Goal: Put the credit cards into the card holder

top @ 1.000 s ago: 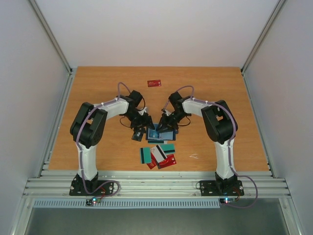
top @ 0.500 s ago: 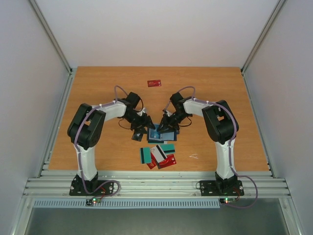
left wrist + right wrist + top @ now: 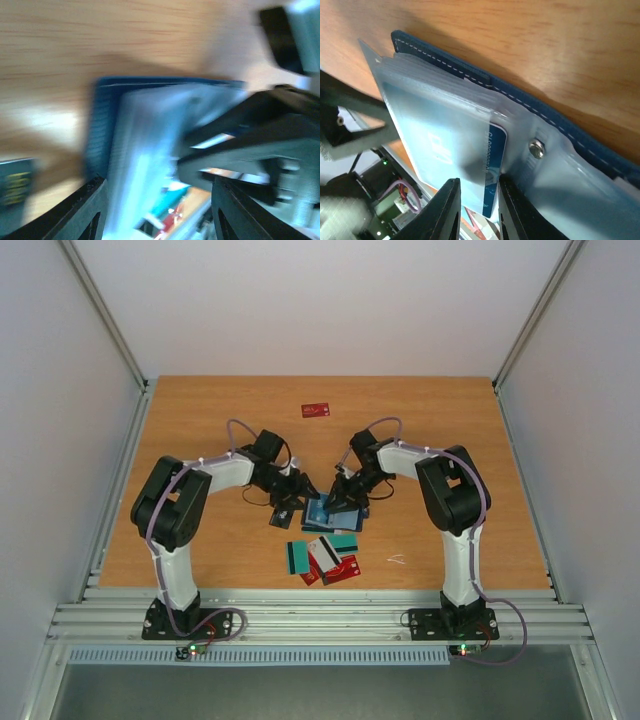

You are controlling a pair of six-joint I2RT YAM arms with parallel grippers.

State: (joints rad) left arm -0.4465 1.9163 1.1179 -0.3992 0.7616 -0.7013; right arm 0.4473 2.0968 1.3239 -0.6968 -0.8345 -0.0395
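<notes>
The navy card holder (image 3: pixel 336 518) lies open between both grippers, its clear pocket sleeves fanned up; it also shows in the left wrist view (image 3: pixel 102 130) and the right wrist view (image 3: pixel 445 62). A blue card (image 3: pixel 496 160) sits partly inside one sleeve beside the snap (image 3: pixel 536 148). My right gripper (image 3: pixel 339 502) (image 3: pixel 480 182) has its jaws a narrow gap apart at the lower end of that card and sleeve. My left gripper (image 3: pixel 303 498) (image 3: pixel 155 187) is partly open and straddles the sleeves; this view is blurred. Loose credit cards (image 3: pixel 328 555), red, teal and white, lie nearer the bases.
One red card (image 3: pixel 316 410) lies alone at the far middle of the table. A dark card (image 3: pixel 281 519) (image 3: pixel 15 187) lies just left of the holder. A small white scrap (image 3: pixel 397 560) lies at the near right.
My left arm has swung outward to the left and its gripper has shifted at the holder. The raised light-blue sleeve has dropped lower. The right arm has barely moved.
</notes>
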